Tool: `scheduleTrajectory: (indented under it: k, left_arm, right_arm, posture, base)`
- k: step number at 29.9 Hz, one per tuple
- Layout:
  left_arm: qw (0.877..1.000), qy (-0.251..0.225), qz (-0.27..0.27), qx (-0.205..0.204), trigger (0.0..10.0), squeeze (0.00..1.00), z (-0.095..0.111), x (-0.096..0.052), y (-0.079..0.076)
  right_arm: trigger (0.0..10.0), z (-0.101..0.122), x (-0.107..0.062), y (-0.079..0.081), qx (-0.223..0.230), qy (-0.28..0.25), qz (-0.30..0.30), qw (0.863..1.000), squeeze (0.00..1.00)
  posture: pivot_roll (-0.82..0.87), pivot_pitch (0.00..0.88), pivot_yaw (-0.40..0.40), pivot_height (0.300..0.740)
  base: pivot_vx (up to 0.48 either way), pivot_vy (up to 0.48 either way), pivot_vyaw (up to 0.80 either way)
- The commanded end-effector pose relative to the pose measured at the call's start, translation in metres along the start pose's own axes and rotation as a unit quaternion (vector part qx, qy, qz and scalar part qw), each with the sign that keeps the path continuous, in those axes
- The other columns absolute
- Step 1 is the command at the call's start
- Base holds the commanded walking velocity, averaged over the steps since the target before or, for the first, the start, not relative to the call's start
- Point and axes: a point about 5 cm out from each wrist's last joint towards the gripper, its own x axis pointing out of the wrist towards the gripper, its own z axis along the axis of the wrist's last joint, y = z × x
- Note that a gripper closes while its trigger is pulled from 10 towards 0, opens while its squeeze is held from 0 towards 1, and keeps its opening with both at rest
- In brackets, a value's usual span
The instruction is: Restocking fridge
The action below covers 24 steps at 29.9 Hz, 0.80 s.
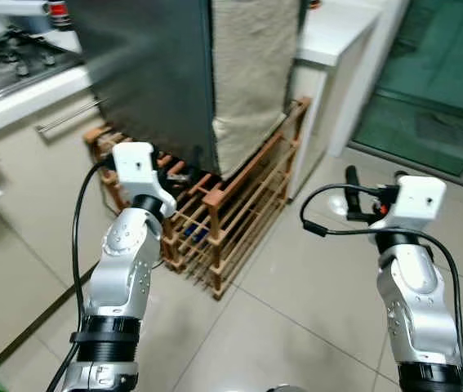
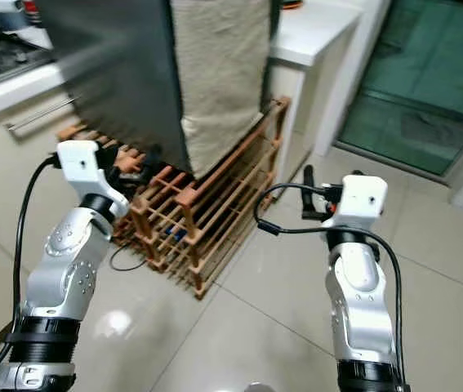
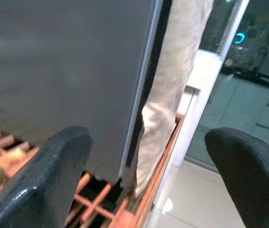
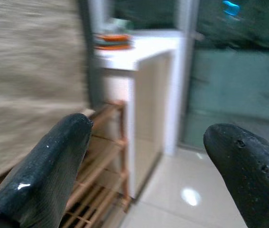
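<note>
Reaching out with both silver arms: left claw (image 3: 143, 175) spread wide near the dark fridge (image 1: 149, 73), right claw (image 4: 148, 166) spread wide over the floor (image 1: 313, 327). Holding nothing. Standing beside a wooden rack (image 1: 231, 220). Looking barely started; fridge door seemingly unopened.

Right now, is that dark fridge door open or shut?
Cannot tell. The grey door shows its outer face and edge, with a beige towel hanging beside it; the left gripper faces that edge, fingers apart.
</note>
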Motion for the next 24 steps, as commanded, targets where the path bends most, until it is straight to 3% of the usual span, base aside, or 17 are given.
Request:
scheduleTrajectory:
  k: [1, 3, 5, 8, 16, 21, 24]
  left_arm:
    - [1.0, 0.005, 0.015, 0.0, 10.0, 0.0, -0.003, 0.001, 0.003]
    - [0.999, 0.006, 0.033, 0.003, 10.0, 0.0, -0.004, 0.003, 0.007]
    - [0.999, 0.004, 0.048, -0.02, 10.0, 0.0, -0.003, 0.004, 0.01]
    - [0.999, 0.007, 0.045, -0.023, 10.0, 0.0, -0.004, 0.005, 0.004]
    - [0.999, -0.006, -0.014, 0.042, 10.0, 0.0, 0.009, 0.003, -0.003]
    - [0.995, -0.021, -0.081, 0.06, 10.0, 0.0, 0.019, 0.008, -0.019]
    - [0.987, -0.026, -0.137, 0.081, 10.0, 0.0, 0.021, 0.015, -0.036]
  right_arm:
    - [10.0, 0.0, -0.001, -0.006, 0.011, -0.009, -0.023, 1.0, 0.0]
    - [10.0, -0.002, 0.0, -0.007, 0.008, -0.009, -0.026, 1.0, 0.0]
    - [10.0, -0.001, -0.001, -0.003, -0.003, -0.013, -0.019, 1.0, 0.0]
    - [10.0, -0.002, -0.002, 0.001, -0.017, -0.011, -0.008, 1.0, 0.0]
    - [10.0, -0.01, -0.002, 0.009, -0.014, -0.002, 0.001, 1.0, 0.0]
    - [10.0, -0.004, 0.004, 0.02, -0.015, -0.021, 0.011, 1.0, 0.0]
    - [10.0, 0.001, 0.005, 0.024, -0.01, -0.027, 0.017, 0.999, 0.0]
  posture:
    - [-0.14, 0.0, 0.024, 0.736]
    - [-0.14, 0.0, 0.023, 0.736]
    - [-0.14, 0.0, 0.031, 0.736]
    - [-0.13, 0.0, 0.037, 0.736]
    - [-0.09, 0.0, 0.09, 0.736]
    - [-0.11, 0.0, 0.113, 0.736]
    - [-0.13, 0.0, 0.115, 0.736]
  base:
    - [0.0, 0.0, -0.68]
    - [0.0, 0.0, -0.68]
    - [0.0, 0.0, -0.69]
    - [0.0, 0.0, -0.46]
    - [0.0, 0.0, 0.0]
    - [0.0, 0.0, 0.0]
    - [0.0, 0.464, -0.78]
